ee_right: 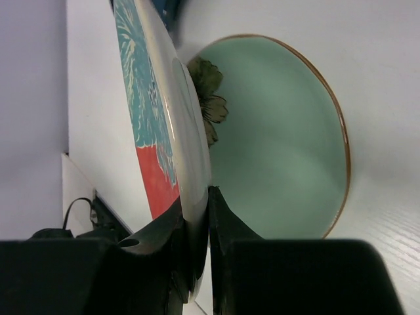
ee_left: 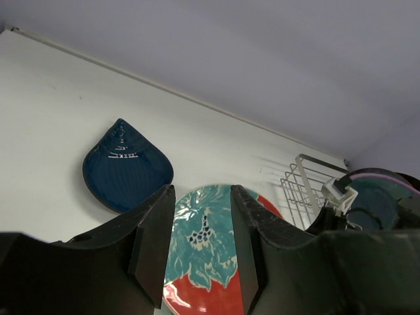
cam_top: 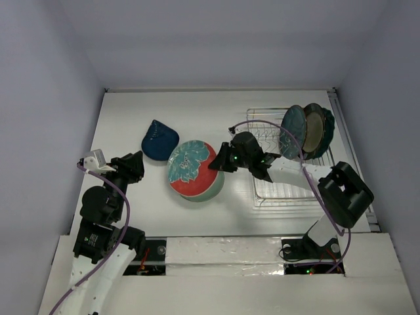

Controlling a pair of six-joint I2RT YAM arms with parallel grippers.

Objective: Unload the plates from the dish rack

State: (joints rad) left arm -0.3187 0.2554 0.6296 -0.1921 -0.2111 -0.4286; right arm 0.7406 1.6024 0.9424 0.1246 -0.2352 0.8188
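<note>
My right gripper (cam_top: 216, 163) is shut on the right rim of the round teal-and-red plate (cam_top: 189, 168). It holds the plate over a pale green plate (cam_top: 211, 191) on the table. In the right wrist view my gripper (ee_right: 207, 216) pinches the plate's rim (ee_right: 190, 157), with the green plate (ee_right: 282, 144) behind it. The dark blue shell-shaped plate (cam_top: 159, 140) lies flat on the table to the left. The chrome dish rack (cam_top: 282, 190) holds three upright plates at its far end, a dark teal one (cam_top: 293, 131), an olive-centred one (cam_top: 316, 130) and a dark green one. My left gripper (cam_top: 134, 164) is open and empty.
In the left wrist view my open gripper (ee_left: 200, 223) faces the teal-and-red plate (ee_left: 207, 249), with the blue shell plate (ee_left: 125, 167) to its left and the rack (ee_left: 302, 190) to its right. White walls close in the table at the back and sides.
</note>
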